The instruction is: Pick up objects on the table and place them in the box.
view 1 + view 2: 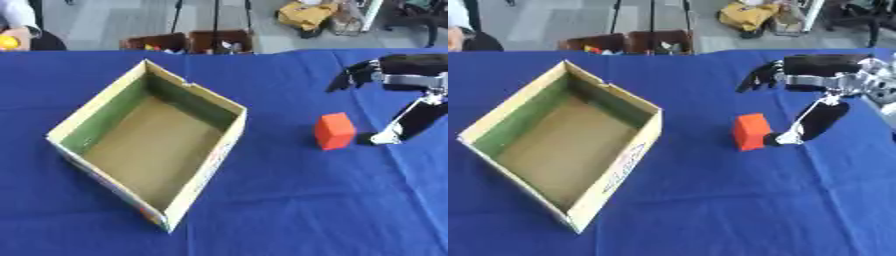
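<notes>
A small orange-red block [334, 130] stands upright on the blue tablecloth [289, 210], right of the box. The open cardboard box [150, 142] lies askew at the left, with green inner walls and a bare brown floor, nothing inside it. My right hand [824, 67] comes in from the right edge, above and behind the block. Its dark fingers [759, 77] are spread and point left. The thumb [802, 125] reaches down, and its tip hovers near the block's right side. Nothing is held. My left hand shows in neither view.
Beyond the table's far edge, two brown crates [188, 42] with small items stand on the floor, and a yellow bag [306, 14] lies farther back. Bare blue cloth stretches in front of the box and the block.
</notes>
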You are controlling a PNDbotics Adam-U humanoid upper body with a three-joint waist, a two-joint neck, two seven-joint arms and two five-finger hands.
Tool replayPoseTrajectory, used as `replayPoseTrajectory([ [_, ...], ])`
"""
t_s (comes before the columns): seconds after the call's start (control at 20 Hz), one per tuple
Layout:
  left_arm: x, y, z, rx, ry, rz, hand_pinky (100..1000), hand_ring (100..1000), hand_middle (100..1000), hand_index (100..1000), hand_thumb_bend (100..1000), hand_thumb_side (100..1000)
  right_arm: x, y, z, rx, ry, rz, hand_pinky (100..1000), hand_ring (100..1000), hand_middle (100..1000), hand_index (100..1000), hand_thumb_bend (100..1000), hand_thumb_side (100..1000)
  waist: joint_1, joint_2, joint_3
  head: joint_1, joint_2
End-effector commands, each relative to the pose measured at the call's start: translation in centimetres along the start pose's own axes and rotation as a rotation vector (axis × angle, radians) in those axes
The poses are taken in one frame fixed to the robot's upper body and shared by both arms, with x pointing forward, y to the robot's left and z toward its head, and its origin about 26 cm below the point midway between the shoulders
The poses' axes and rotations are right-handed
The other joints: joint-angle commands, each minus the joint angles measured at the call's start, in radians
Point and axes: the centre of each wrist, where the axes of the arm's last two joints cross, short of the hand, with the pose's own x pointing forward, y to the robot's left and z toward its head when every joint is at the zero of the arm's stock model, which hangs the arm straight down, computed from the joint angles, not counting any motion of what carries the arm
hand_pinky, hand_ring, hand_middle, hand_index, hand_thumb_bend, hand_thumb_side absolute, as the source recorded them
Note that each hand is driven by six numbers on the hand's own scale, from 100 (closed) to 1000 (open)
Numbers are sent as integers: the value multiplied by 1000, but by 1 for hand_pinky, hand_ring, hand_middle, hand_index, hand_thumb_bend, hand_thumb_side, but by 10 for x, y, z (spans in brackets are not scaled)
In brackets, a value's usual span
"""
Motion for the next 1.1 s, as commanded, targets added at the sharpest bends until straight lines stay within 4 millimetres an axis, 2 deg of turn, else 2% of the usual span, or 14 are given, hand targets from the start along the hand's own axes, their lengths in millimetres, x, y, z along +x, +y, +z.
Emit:
replayPoseTrajectory([
  [0.05,4,-1,-7,-17,-28,3,540,716,816,897,100,934,-6,-4,0,23,37,6,790,854,856,914,452,245,-12,-26,4,-7,-13],
  [0.75,3,-3,-6,-22,-26,9,539,716,817,897,100,935,-31,10,-14,61,124,-37,783,848,850,905,432,256,-10,-13,14,-19,-14],
  [1.1,3,-4,-6,-21,-24,9,539,717,818,897,100,936,-34,19,-18,103,118,-56,783,848,847,901,442,241,-10,-8,12,-20,-10],
])
